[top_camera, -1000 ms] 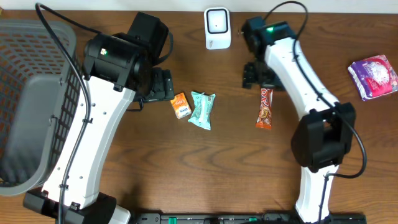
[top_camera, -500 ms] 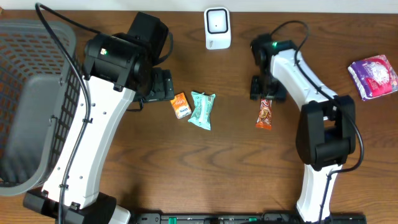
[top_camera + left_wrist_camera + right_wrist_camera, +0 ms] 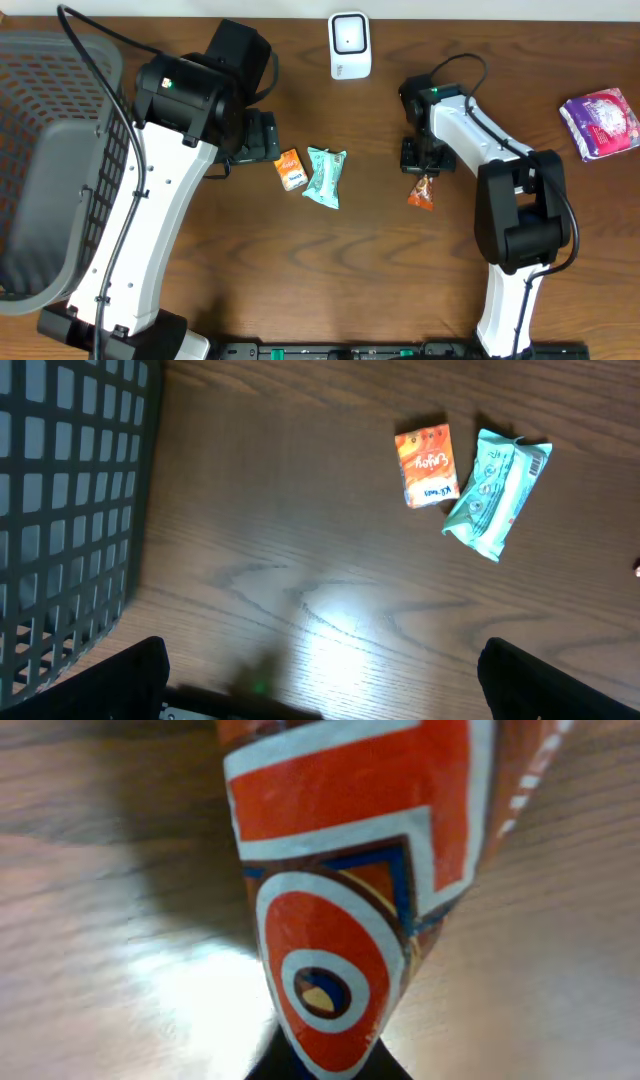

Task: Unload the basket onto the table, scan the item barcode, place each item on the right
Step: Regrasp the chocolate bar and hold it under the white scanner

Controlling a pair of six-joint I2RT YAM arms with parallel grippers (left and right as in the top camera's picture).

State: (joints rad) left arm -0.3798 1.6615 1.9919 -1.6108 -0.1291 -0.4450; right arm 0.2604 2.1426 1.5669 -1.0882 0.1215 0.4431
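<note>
Up close, the middle of the right wrist view is filled by the red snack bar [image 3: 340, 890]. Its print blurs into orange, white and blue shapes, and no barcode can be made out on it. Only a dark sliver of the right claw [image 3: 322, 1068] shows at the bottom edge of that view. From overhead, the wrist body hides the claw's fingers and the upper end of the bar, so just the lower end of the wrapper shows. The grey basket [image 3: 50, 150] is cut off by the left edge of the overhead view, and the purple packet [image 3: 600, 122] lies near the right edge.

The bar sits right of centre on the worktop [image 3: 300, 280], in front of the white scanner [image 3: 350, 45] and a little to its right, apart from it. Its upper end is inside the right claw and its lower end points away from the scanner. It seems tilted, though whether its tip touches the wood is hard to tell.

The right claw is pinched tight on the bar's upper end. The left claw [image 3: 355, 685] is spread as wide as it goes and holds nothing, with its two dark fingertips in the bottom corners of its own view, over bare wood. Ahead of it lie an orange box [image 3: 427, 464] and a teal packet [image 3: 495, 492], just beside each other and well apart from the bar.
</note>
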